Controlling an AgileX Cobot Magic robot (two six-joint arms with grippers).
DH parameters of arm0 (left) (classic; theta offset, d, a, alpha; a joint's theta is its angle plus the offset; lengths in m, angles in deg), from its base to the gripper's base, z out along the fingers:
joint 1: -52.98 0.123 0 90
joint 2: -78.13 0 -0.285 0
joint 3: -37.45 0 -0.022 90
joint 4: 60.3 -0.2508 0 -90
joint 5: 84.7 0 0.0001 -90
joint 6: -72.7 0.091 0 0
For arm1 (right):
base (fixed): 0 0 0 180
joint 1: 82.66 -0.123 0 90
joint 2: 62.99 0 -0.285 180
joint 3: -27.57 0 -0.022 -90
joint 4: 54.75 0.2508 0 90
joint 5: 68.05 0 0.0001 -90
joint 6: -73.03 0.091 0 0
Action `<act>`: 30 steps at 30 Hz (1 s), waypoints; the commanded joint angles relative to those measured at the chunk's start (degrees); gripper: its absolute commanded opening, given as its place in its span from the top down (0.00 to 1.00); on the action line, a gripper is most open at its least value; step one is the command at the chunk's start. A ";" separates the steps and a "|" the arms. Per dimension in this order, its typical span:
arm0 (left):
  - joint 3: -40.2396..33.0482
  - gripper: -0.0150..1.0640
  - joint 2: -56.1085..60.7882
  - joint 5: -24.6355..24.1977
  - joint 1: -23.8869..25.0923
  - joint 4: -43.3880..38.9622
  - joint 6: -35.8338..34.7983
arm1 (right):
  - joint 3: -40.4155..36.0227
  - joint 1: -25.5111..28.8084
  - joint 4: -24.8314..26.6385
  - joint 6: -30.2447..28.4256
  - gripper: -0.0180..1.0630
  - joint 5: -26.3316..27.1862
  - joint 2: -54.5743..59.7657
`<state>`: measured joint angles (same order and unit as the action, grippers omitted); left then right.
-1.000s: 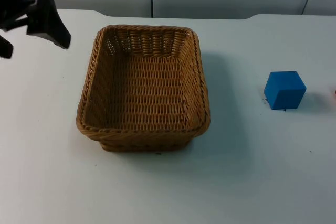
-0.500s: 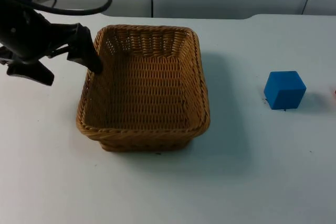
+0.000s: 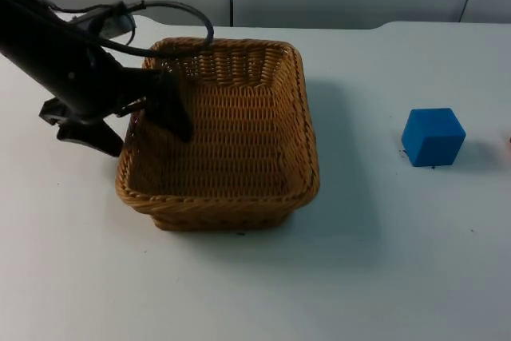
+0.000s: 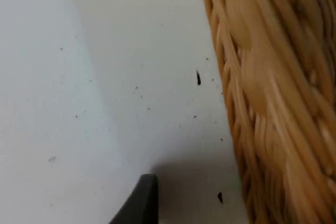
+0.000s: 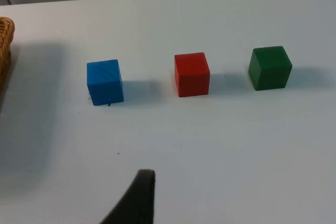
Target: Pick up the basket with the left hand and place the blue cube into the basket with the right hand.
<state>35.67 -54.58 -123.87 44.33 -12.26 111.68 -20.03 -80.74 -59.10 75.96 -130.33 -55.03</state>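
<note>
Wicker basket (image 3: 219,137) sits on the white table (image 3: 383,261) as the left pincer (image 3: 136,125), spread wide, has just come down astride its left rim, ready to clamp; blue cube (image 3: 433,136) waits far right, while the right pincer stays open and still above the table.

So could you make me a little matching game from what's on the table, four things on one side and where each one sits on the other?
Things:
1. basket
2. blue cube
3. red cube
4. left gripper

Places:
A. between the other two cubes
B. astride the basket's left wall
C. nearest the basket of the cubes
D. standing on the table, nothing inside

Pairs: 1-D, 2-C, 3-A, 4-B
</note>
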 commanded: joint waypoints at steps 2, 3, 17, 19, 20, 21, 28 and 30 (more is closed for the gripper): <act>0.63 0.23 -0.27 0.67 -0.23 0.68 -1.38 | -0.48 0.26 0.28 0.12 0.01 0.49 -0.17; 0.63 0.34 -0.27 0.92 -0.23 0.68 -2.03 | -0.48 0.26 0.28 0.12 0.01 0.49 -0.17; 0.63 0.95 -0.16 0.60 -0.23 1.08 -7.10 | -0.48 0.26 0.28 0.12 0.01 0.49 -0.17; 0.52 0.95 1.16 0.02 -0.23 1.08 -9.23 | -0.48 0.26 0.13 0.12 0.01 0.49 -0.17; 0.52 0.95 2.06 0.02 -0.23 1.08 -9.85 | -0.48 0.26 0.13 0.12 0.01 0.49 -0.17; 0.52 0.95 2.06 0.02 -0.23 1.08 -9.85 | -0.48 0.26 0.13 0.12 0.01 0.49 -0.17; 0.43 0.95 9.48 -1.70 -0.23 -5.09 -17.26 | -0.48 0.26 0.13 -0.36 0.01 0.49 -0.17; -0.44 0.95 12.29 -2.83 -0.23 -6.28 -18.44 | -0.48 0.26 0.13 -0.36 0.01 0.49 -0.17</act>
<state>36.03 -45.27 -124.84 44.33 -18.00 95.12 -20.03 -80.74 -59.10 75.96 -130.33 -55.03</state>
